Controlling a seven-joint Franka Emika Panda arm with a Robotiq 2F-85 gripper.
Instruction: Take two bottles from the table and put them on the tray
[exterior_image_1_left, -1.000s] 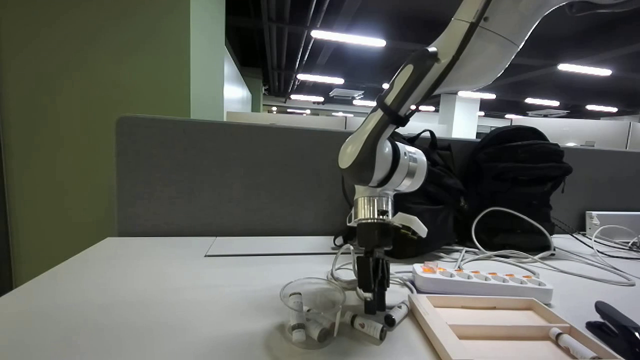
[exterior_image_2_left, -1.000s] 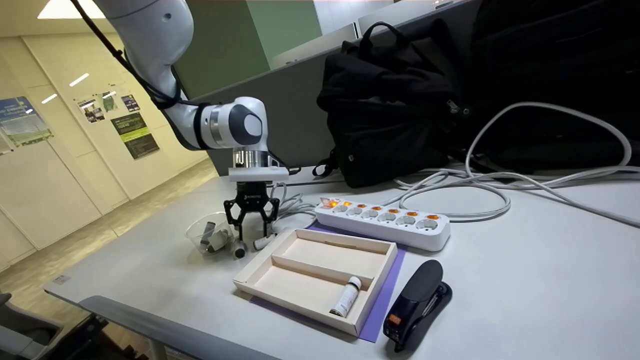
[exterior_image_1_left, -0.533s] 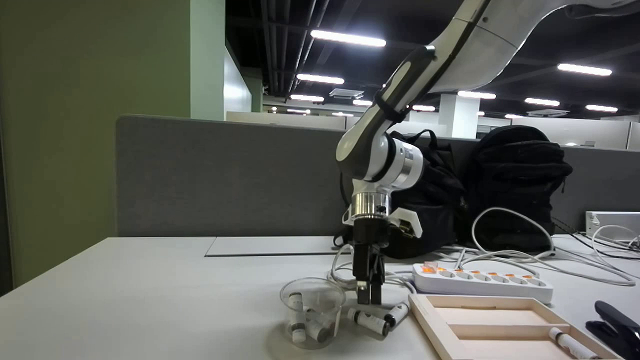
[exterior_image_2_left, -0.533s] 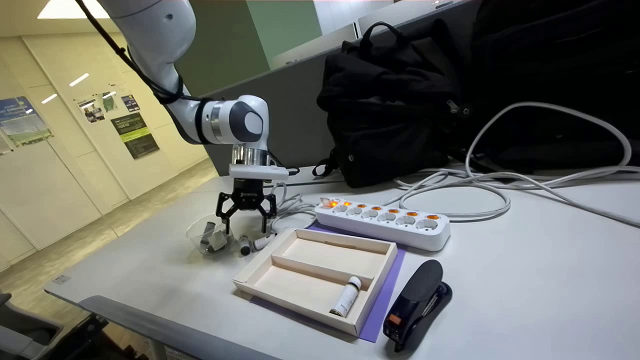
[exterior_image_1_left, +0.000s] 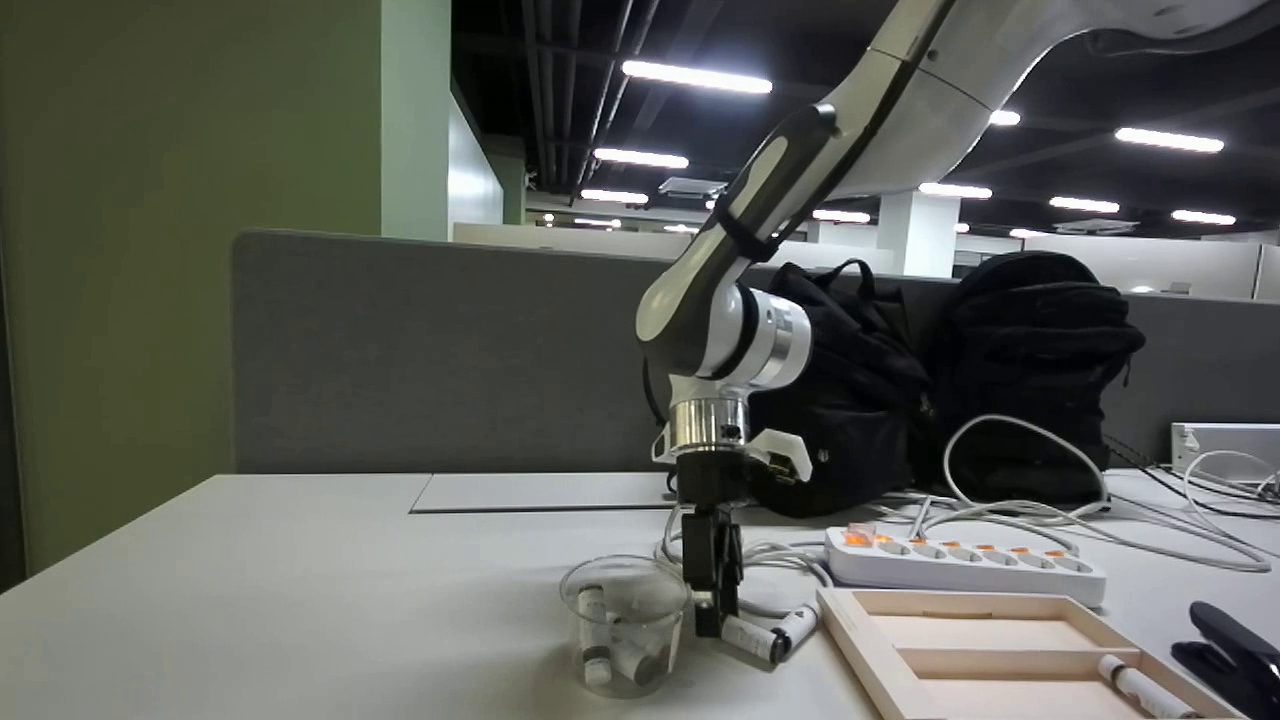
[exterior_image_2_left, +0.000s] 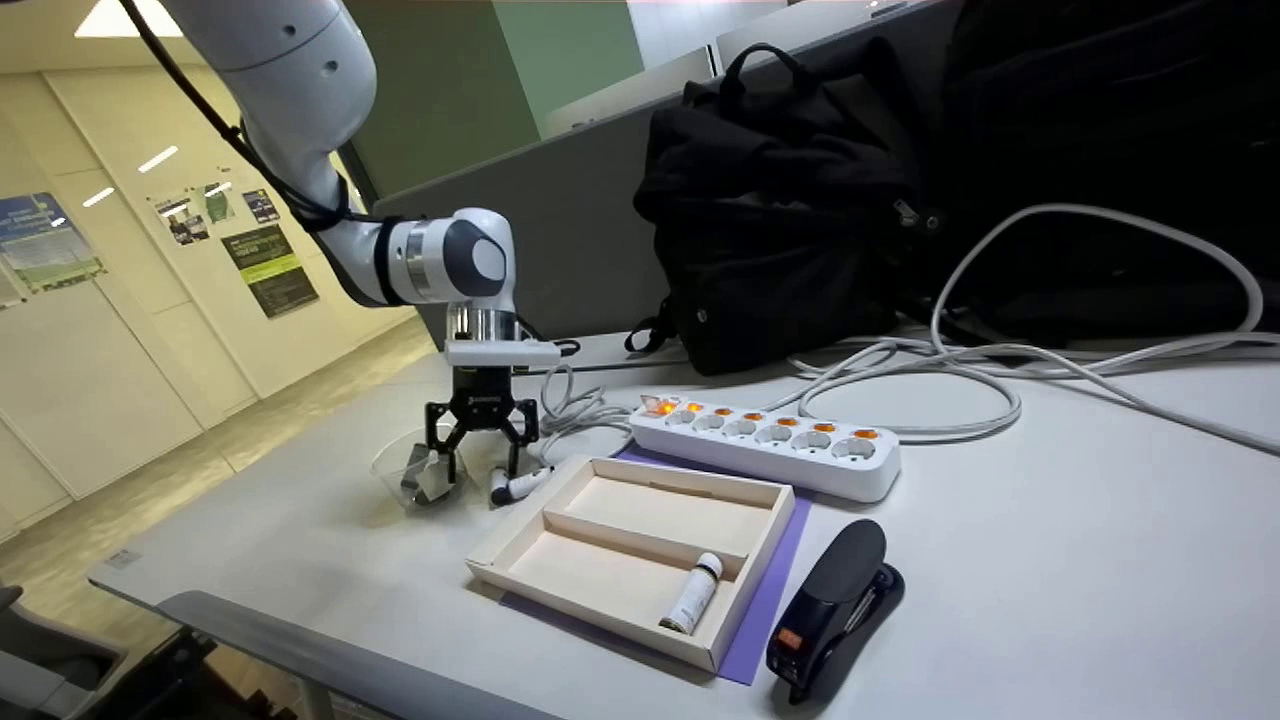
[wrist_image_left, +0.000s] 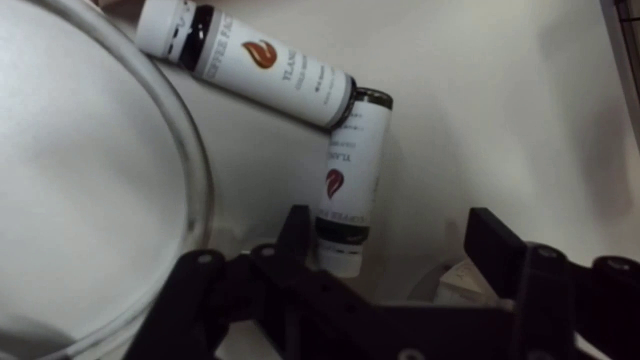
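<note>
The Robotiq gripper (exterior_image_2_left: 482, 475) is hanging nearer the clear cup (exterior_image_1_left: 648, 603) than before, jaws wide; a white-labelled bottle (wrist_image_left: 352, 165) is lying closer to a second bottle (wrist_image_left: 250, 67).

Two black backpacks (exterior_image_1_left: 1035, 380) stand before a grey partition panel (exterior_image_1_left: 450, 350), pale cables (exterior_image_2_left: 1070, 209) looping in front. Nearby is a white power strip (exterior_image_2_left: 765, 465); a black stapler (exterior_image_2_left: 836, 615) sits beside a purple sheet (exterior_image_2_left: 762, 600). A clear cup (exterior_image_1_left: 645, 598) stands upright. Posters (exterior_image_2_left: 270, 270) hang on a cream wall (exterior_image_2_left: 100, 350); tube lights (exterior_image_1_left: 697, 76) shine overhead.
</note>
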